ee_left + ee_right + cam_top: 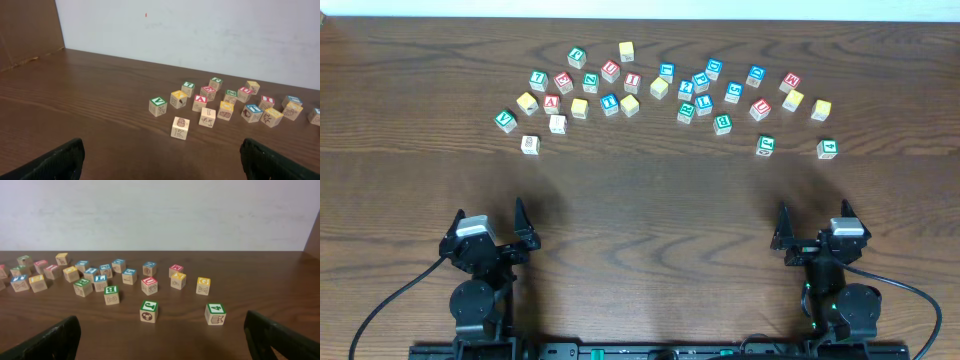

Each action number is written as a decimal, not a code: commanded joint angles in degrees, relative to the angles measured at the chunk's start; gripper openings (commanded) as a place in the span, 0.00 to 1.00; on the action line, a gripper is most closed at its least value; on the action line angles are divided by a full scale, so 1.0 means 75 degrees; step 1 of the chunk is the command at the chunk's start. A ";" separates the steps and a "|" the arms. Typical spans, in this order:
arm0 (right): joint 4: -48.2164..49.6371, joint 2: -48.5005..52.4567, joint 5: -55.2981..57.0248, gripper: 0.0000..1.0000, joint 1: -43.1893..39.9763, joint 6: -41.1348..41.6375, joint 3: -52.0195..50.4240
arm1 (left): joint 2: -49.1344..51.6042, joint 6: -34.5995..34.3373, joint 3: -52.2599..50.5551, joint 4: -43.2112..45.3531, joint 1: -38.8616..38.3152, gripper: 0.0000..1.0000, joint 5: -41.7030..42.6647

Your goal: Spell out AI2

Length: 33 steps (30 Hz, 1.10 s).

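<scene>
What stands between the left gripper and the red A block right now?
Two blocks. A lone plain-topped block lies about on the straight line from the left gripper to the red A block, and another pale block sits right in front of the A, on the gripper's side.

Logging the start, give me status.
Left gripper, right gripper open, empty. Red A block untouched, far side. Other blocks crowd it.

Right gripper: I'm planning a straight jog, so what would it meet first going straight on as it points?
Most likely none of the blocks: it points almost level and would pass over the green-topped block just left of centre in the right wrist view; the green 4 block lies off to the right. Depth is unclear.
</scene>
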 commanded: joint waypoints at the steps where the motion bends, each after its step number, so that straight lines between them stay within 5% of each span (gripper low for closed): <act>1: 0.0038 0.0003 0.0067 0.99 -0.0023 -0.0146 -0.0017 | -0.0047 0.0076 -0.0172 -0.0105 0.0047 0.98 -0.0023; 19: 0.0256 0.0003 0.0064 0.99 -0.0023 -0.0143 -0.0017 | 0.0070 0.0472 0.0146 -0.0052 0.0047 0.98 -0.0055; 33: 0.0385 0.0003 -0.0006 0.99 -0.0023 -0.0140 0.0087 | 0.1376 0.0472 0.1169 -0.0050 0.0047 0.98 -0.0055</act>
